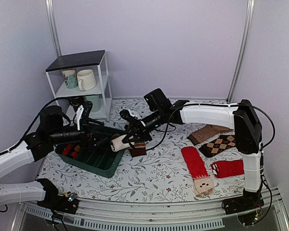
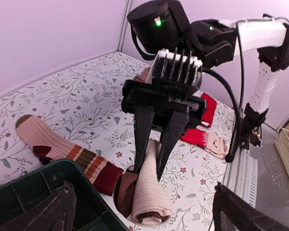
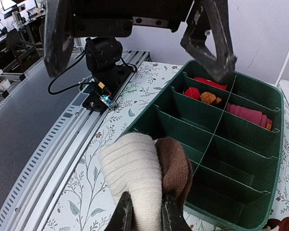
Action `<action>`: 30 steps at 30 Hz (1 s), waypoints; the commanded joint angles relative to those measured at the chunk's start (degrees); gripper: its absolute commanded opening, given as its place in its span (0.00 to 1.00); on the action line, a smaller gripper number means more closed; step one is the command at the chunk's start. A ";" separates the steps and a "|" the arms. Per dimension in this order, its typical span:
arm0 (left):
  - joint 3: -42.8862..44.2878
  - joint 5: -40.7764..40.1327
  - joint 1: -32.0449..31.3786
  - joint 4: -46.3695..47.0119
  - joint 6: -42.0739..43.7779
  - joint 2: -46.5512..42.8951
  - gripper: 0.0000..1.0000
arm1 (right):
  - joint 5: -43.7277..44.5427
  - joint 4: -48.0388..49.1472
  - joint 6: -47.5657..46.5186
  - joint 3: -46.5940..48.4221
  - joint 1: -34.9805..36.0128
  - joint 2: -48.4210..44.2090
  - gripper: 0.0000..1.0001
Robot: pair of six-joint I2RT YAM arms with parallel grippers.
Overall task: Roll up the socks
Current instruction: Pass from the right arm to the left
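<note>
The socks (image 2: 147, 197) are rolled into one fat bundle, cream on one side and dark brown on the other. The knit looks soft and ribbed. Our right claw (image 2: 151, 168) pinches the bundle from the side, clenched tight on it, so we think the roll cannot spring open. The bundle hangs just beside the corner of the green tray (image 1: 111, 166). We cannot tell if it touches the tablecloth (image 2: 86, 101).

Our left claw (image 3: 139, 77) is spread wide and holds nothing. It faces the bundle, maybe ready to help.

The tray is hard, with thin walls that make little boxes. Red socks (image 3: 248, 113) sit in some. A tan striped sock (image 2: 62, 151) lies flat on the flowery cloth near the tray.
</note>
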 commanded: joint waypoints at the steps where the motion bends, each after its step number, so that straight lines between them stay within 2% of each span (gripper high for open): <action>1: 1.33 3.67 -1.98 2.29 2.16 3.95 0.99 | 0.31 -2.09 -2.08 1.36 0.53 -0.69 0.04; 10: 1.60 2.85 -4.27 4.76 2.91 7.93 0.99 | 0.69 -2.72 -2.71 1.78 0.91 -1.27 0.04; 17: 2.38 0.25 -7.20 3.12 3.50 11.85 0.97 | 1.42 -3.55 -3.16 2.35 1.00 -1.68 0.04; 24: 2.29 -1.24 -7.43 1.23 3.62 12.99 0.92 | 1.50 -4.16 -3.32 2.42 1.05 -2.13 0.04; 30: 1.74 -4.31 -7.60 -0.07 4.03 12.94 0.92 | 1.70 -4.64 -3.65 2.42 0.99 -2.58 0.04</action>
